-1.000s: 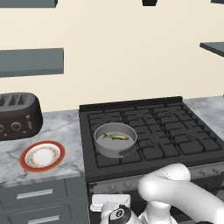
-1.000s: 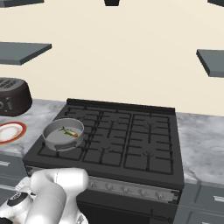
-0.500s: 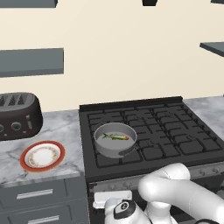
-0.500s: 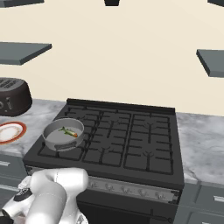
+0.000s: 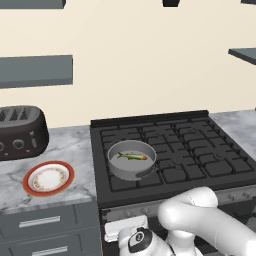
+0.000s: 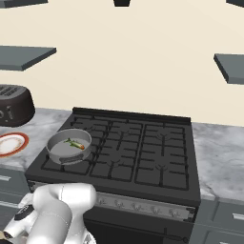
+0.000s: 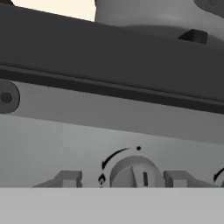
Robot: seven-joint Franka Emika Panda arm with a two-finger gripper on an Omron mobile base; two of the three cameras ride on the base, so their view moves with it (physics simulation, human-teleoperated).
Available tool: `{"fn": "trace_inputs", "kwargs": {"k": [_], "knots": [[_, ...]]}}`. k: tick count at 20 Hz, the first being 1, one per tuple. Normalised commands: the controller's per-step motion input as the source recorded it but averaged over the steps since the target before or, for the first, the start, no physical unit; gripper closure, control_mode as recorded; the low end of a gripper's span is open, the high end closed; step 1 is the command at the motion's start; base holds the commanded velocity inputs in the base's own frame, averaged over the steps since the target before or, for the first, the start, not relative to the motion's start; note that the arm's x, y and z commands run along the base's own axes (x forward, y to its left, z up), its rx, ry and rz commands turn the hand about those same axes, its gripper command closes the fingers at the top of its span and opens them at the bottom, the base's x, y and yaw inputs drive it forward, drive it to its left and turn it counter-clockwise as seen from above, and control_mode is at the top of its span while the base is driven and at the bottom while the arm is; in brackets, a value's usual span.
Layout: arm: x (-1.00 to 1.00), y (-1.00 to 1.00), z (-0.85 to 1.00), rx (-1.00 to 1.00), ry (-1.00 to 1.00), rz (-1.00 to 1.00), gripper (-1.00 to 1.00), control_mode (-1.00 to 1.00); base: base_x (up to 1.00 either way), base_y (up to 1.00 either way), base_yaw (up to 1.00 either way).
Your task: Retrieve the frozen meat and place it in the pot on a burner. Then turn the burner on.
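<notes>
The frozen meat (image 5: 132, 156), a small greenish fish with an orange head, lies inside the grey pot (image 5: 131, 171). The pot stands on the front-left burner (image 5: 119, 183) of the black cooktop. The right base view shows the same fish (image 6: 75, 144) in the pot (image 6: 68, 153). My arm reaches down in front of the stove. In the hand view my gripper (image 7: 121, 179) is open, its fingertips (image 7: 66, 178) standing either side of a round control knob (image 7: 133, 173) with gaps to it. The pot (image 7: 144, 15) shows above the stove's edge.
A white plate (image 5: 48, 178) with a red-orange rim and a dark toaster (image 5: 21, 132) sit on the marble counter left of the stove. Drawers (image 5: 40, 222) are below it. Further knobs (image 6: 136, 207) line the stove's front panel. Grey shelves (image 5: 35, 70) hang on the wall.
My hand has shifted slightly to the right below the stove's front edge. The pot and the fish in it have not moved.
</notes>
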Motion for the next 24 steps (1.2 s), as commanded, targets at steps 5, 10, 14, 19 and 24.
{"fn": "trace_inputs", "kwargs": {"k": [5, 10, 14, 19, 24], "knots": [[-0.05, 0.28, 0.0, -0.04, -0.12, 0.06, 1.0, -1.0, 0.0, 0.0, 0.0], [-0.08, 0.43, 0.11, -0.13, -0.03, 0.12, 1.0, -1.0, 0.0, 0.0, 0.0], [0.0, 0.62, 0.31, -0.37, 0.0, 0.2, 1.0, -1.0, 0.0, 0.0, 0.0], [0.0, 0.52, 0.04, -0.72, 0.05, 0.25, 1.0, -1.0, 0.0, 0.0, 0.0], [0.0, 0.72, 0.0, -0.85, 0.18, 0.3, 1.0, -1.0, 0.0, 0.0, 0.0]]}}
